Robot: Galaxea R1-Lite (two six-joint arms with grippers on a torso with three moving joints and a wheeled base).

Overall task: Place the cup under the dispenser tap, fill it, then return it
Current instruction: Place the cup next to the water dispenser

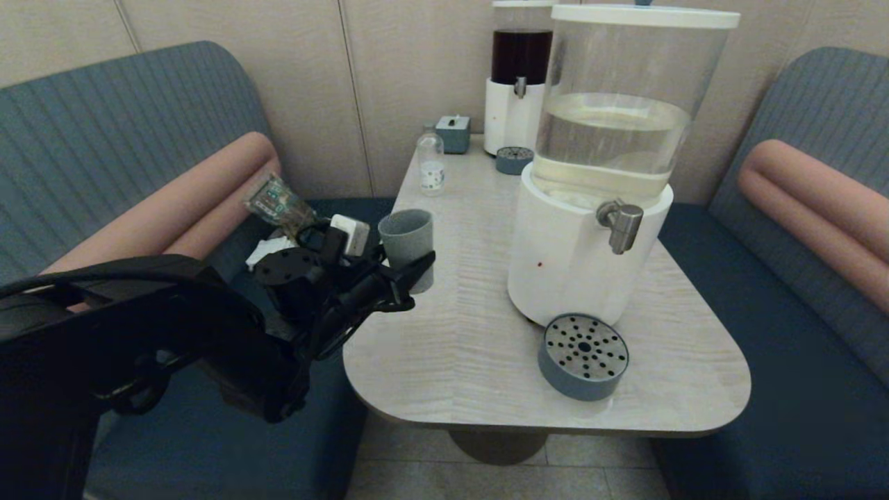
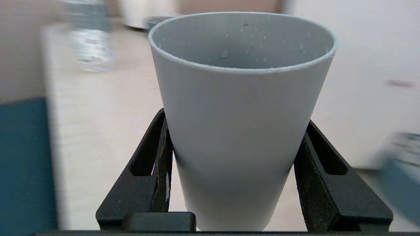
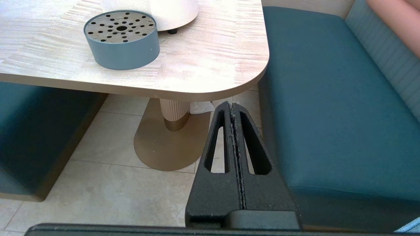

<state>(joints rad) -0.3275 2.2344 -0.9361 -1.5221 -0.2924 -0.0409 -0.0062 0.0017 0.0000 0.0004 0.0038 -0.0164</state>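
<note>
The grey-blue cup [image 1: 405, 239] stands upright at the table's left edge, and my left gripper [image 1: 408, 276] is shut on its lower half. In the left wrist view the two black fingers [image 2: 160, 141] press against either side of the cup [image 2: 242, 124]; small droplets cling to its inner wall. Whether its base touches the table I cannot tell. The brushed-steel dispenser tap [image 1: 623, 222] juts from the white base of the large clear dispenser [image 1: 604, 139], well to the cup's right. My right gripper [image 3: 232, 105] hangs shut and empty below the table's front right corner.
A round blue drip tray [image 1: 583, 355] with a perforated top sits under the tap, also seen as the drip tray [image 3: 122, 39]. A small clear bottle [image 1: 431, 163], a grey box [image 1: 453, 133], a second drip tray [image 1: 514, 160] and the dark-liquid dispenser [image 1: 517, 76] stand at the back. Benches flank the table [image 1: 472, 326].
</note>
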